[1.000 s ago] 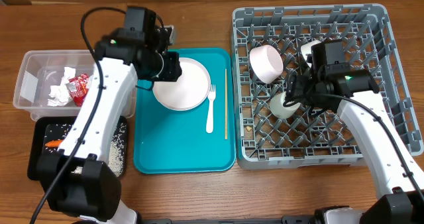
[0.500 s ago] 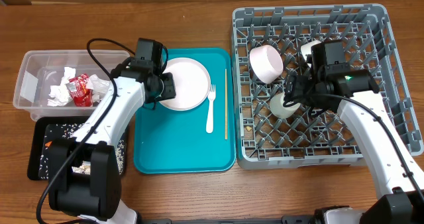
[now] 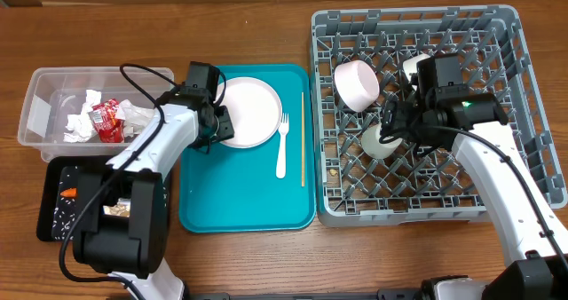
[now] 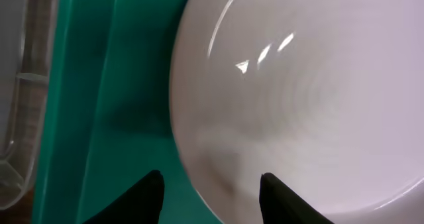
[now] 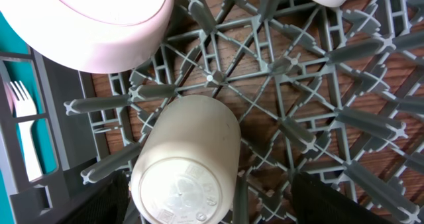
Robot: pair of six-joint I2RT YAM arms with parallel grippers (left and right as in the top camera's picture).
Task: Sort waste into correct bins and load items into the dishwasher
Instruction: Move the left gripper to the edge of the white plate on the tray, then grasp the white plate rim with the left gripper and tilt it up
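The pale pink plate (image 3: 251, 112) lies flat on the teal tray (image 3: 222, 202). My left gripper (image 3: 217, 122) is open at the plate's left rim. In the left wrist view, one finger is over the tray and the other over the plate (image 4: 298, 98), with the gripper (image 4: 211, 184) holding nothing. The white fork (image 3: 282, 146) and wooden stick (image 3: 303, 140) lie right of the plate. My right gripper (image 3: 397, 122) is open over the grey dish rack (image 3: 515, 43). Its fingers (image 5: 215, 204) straddle a white cup (image 5: 185, 151) lying on the pegs.
A pinkish bowl (image 3: 357, 82) and a white bowl (image 3: 412, 67) stand in the rack. The clear tub (image 3: 40, 114) holds napkins (image 3: 82, 121) and a red wrapper (image 3: 106, 118). The black tray (image 3: 49, 220) holds a carrot (image 3: 69, 192) and crumbs.
My left arm has come down and its gripper is still moving at the plate's left rim. The right arm and the cup have not moved.
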